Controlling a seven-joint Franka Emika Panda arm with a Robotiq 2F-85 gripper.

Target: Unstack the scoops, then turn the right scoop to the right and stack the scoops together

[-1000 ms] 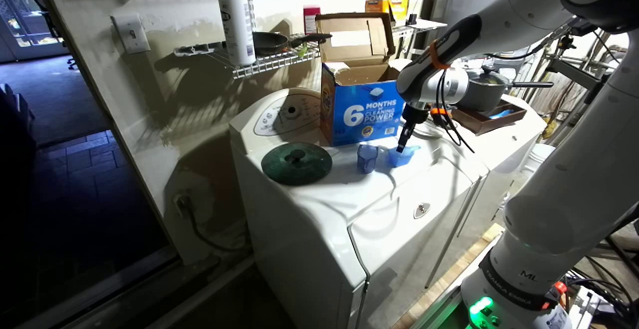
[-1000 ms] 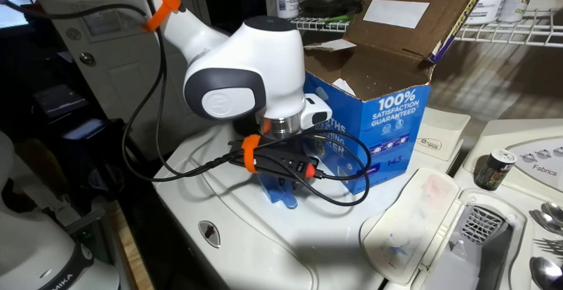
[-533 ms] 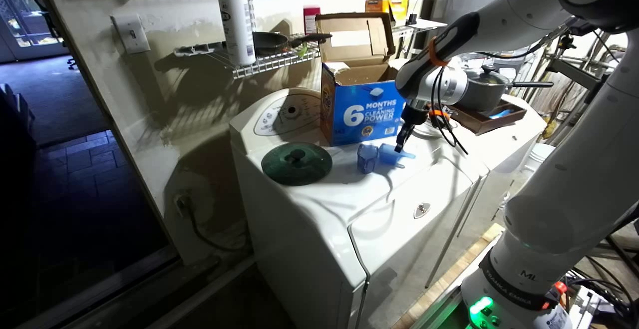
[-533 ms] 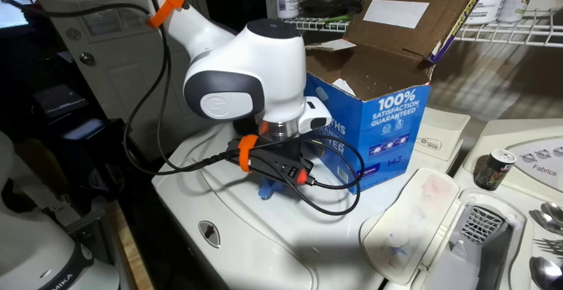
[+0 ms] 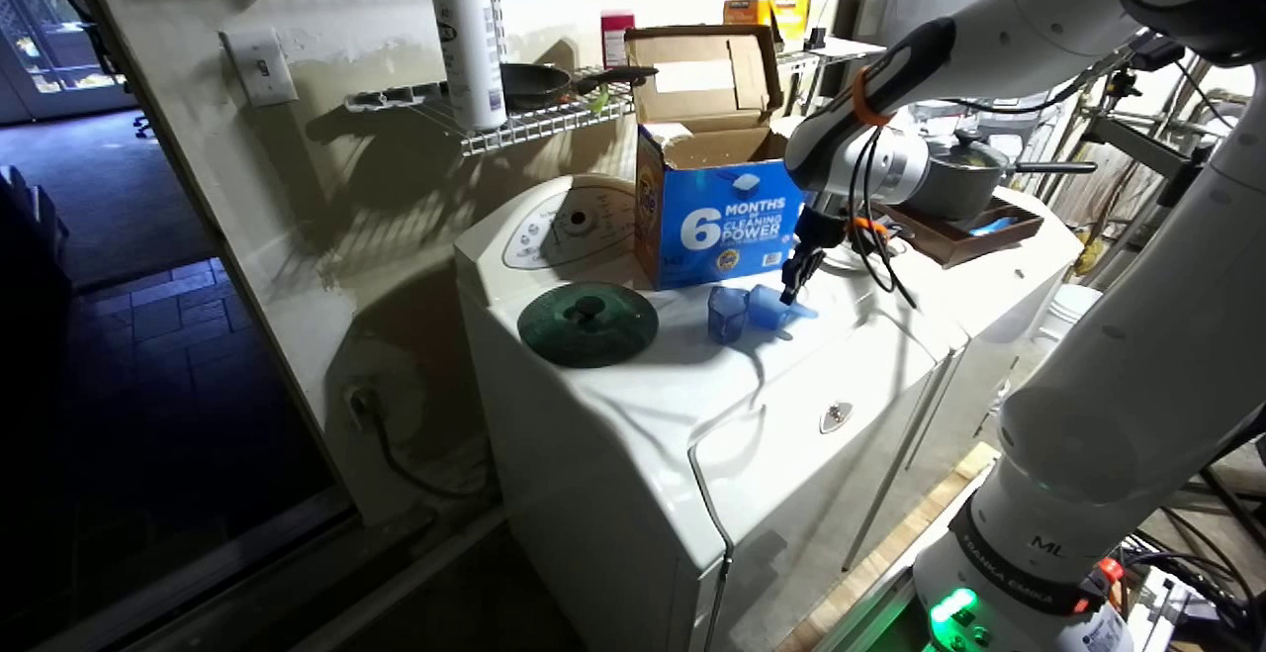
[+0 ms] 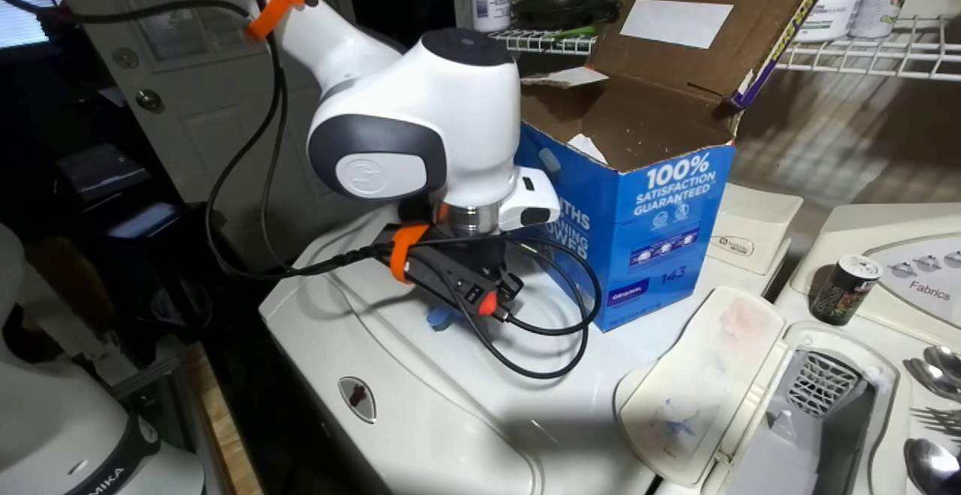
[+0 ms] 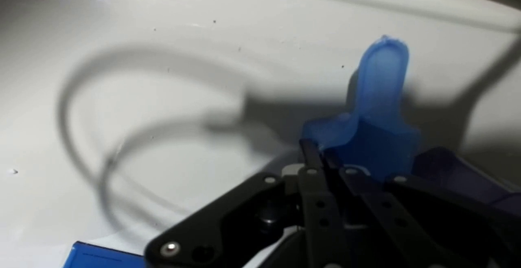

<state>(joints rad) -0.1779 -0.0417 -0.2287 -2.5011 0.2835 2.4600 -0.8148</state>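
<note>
Light-blue scoop [image 5: 766, 308]: lies nearer the dark-blue scoop [image 5: 727, 316] than 1 second earlier. Claw [image 7: 320, 151]: clamped on the light-blue scoop's wall.

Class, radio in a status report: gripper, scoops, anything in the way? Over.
Gripper shut on brighter scoop at its edge. Darker scoop beside it, not stacked. Blue box close by, possible snag.

Near mid-frame in an exterior view, the blue box [image 5: 727, 212] reads "6 MONTHS" and "CLEANING POWER"; at lower right, "FRANKA EMIKA" stands on a black band [image 5: 1009, 565], "ML" on the white casing [image 5: 1034, 484] above. In an exterior view, the box [image 6: 668, 232] bears "100% SATISFACTION GUARANTEED", "143" and "ORIGINAL" right of centre, and a control panel [image 6: 927, 266] at the right edge says "Fabrics".
</note>
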